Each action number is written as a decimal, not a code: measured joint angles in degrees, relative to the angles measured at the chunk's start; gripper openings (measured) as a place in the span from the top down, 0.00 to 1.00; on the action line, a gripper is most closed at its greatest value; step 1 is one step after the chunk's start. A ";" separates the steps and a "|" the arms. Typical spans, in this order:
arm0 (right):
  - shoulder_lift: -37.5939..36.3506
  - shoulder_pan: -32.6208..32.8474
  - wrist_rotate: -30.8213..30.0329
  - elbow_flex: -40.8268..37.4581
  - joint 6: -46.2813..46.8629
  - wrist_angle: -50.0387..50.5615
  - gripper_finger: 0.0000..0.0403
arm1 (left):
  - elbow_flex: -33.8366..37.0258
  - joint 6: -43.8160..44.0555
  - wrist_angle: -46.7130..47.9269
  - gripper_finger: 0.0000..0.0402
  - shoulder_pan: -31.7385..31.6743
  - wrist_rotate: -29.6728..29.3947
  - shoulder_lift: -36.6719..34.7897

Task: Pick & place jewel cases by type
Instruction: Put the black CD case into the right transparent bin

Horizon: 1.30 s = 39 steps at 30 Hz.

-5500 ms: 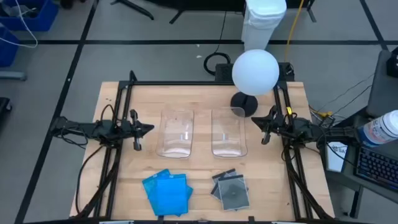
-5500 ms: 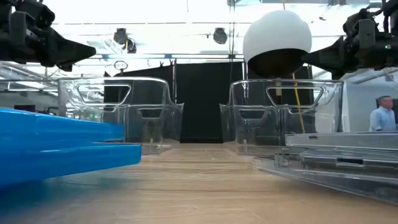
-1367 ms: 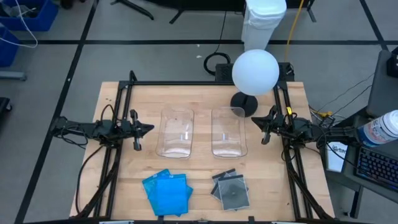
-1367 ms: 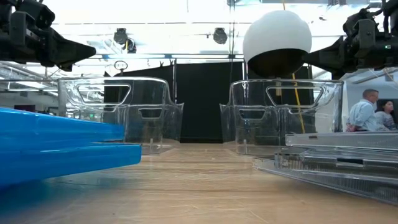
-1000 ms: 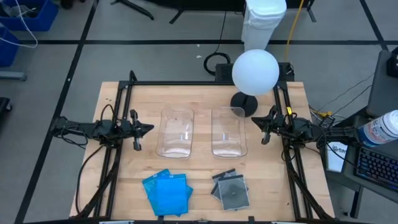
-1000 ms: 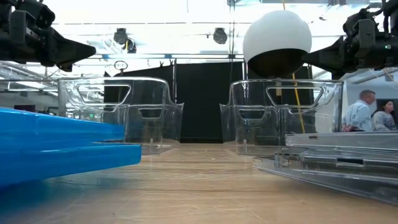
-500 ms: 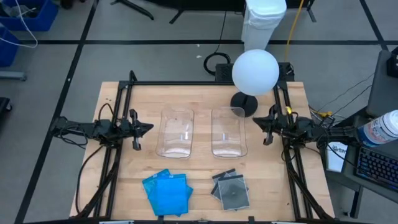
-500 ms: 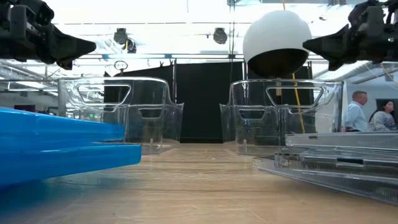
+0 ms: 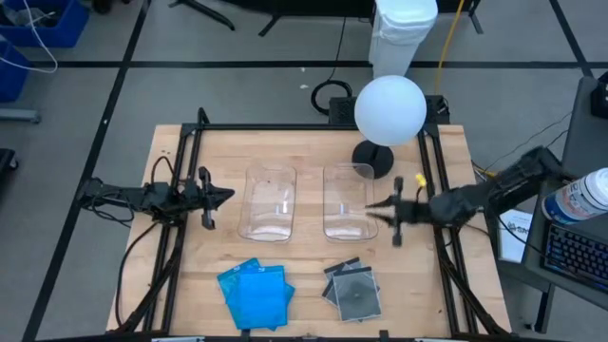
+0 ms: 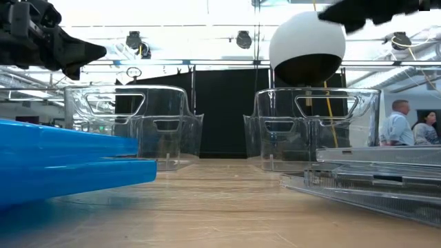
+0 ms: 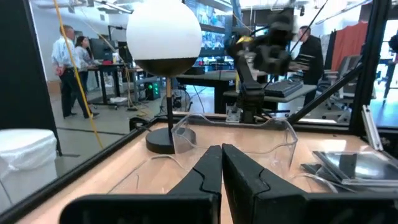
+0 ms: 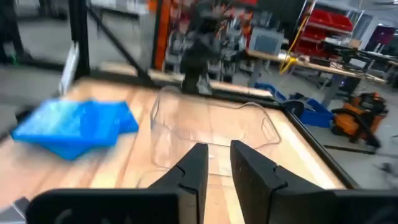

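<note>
**Jewel cases stacked at the table's near edge; right arm above the right bin**

We find the jewel cases in two groups at the near edge of the wooden table (image 9: 313,161). The blue jewel cases (image 9: 255,292) form a loose pile on the left, and the clear jewel cases (image 9: 351,289), one showing a round disc, lie just beside them on the right. The two groups do not touch.

Beyond them stand two clear bins side by side: the left bin (image 9: 269,203) and the right bin (image 9: 348,201).

We see the right gripper (image 9: 384,211) held over the right rim of the right bin, clear of the cases. Its fingers stand slightly apart, with a narrow gap between them and nothing held.

The left gripper (image 9: 220,197) waits just left of the left bin, its fingers pressed together on nothing.

A white globe lamp (image 9: 389,110) stands behind the right bin.
</note>
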<state>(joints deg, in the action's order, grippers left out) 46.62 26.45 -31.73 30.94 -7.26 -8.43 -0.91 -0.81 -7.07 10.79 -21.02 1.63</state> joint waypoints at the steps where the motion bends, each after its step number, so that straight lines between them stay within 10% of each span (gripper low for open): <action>1: 4.13 2.45 -2.55 3.41 -0.95 2.84 0.83 | 0.00 1.58 0.25 0.95 0.02 0.00 0.00; 7: 23.40 13.44 -15.03 26.70 7.61 27.52 0.84 | 0.02 6.01 3.39 0.95 0.22 0.06 0.03; 18: 47.91 24.16 -5.41 64.05 57.74 80.47 0.85 | 0.00 7.23 3.63 0.95 0.22 0.10 0.02; 23: 52.43 27.27 12.35 64.86 78.77 86.64 0.85 | 0.02 7.14 2.45 0.95 0.15 -2.62 0.02; 27: 53.70 32.34 15.27 62.08 90.44 82.27 0.85 | 0.02 7.10 1.53 0.95 0.15 -5.37 0.02; 39: 53.52 40.80 -9.76 47.57 126.90 71.08 0.85 | 0.02 2.18 2.93 0.95 0.15 -5.55 0.02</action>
<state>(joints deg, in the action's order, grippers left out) 100.14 67.26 -41.49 78.51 119.64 62.65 -0.89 1.37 -4.14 10.94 -26.57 1.65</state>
